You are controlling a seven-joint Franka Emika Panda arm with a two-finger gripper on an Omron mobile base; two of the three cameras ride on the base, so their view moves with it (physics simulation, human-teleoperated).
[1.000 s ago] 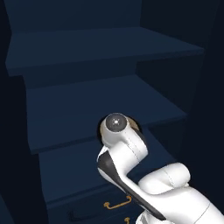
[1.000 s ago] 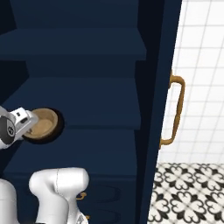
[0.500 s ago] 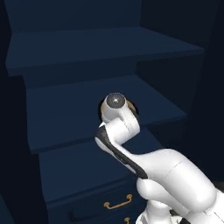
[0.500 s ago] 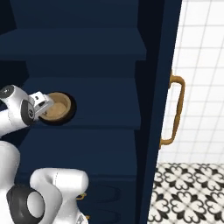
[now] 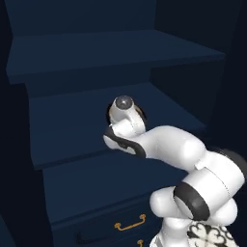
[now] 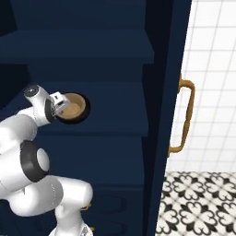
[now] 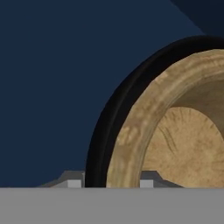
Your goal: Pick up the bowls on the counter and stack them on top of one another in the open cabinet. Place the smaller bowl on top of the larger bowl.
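The small tan wood-coloured bowl (image 6: 71,108) sits nested inside the wider glossy black bowl (image 6: 85,110). My gripper (image 6: 59,105) is shut on their left rims and holds both, tilted, over the middle shelf (image 6: 117,113) of the dark navy cabinet. In the hand view the black rim (image 7: 105,131) and the tan rim (image 7: 140,118) pass side by side between my gripper (image 7: 110,183) fingertips. I cannot tell whether the bowls touch the shelf. From the left base view my wrist (image 5: 124,108) covers most of the bowls above the same shelf (image 5: 67,125). The counter is out of view.
An upper shelf (image 6: 83,46) hangs close above. The open cabinet door with a brass handle (image 6: 184,117) stands at the right, with white wall tiles (image 6: 216,69) and patterned floor (image 6: 198,198) beyond. Drawers with brass handles (image 5: 130,223) lie below.
The arm has swung the two nested bowls rightward and slightly up, further in over the middle shelf. The grip has stayed the same.
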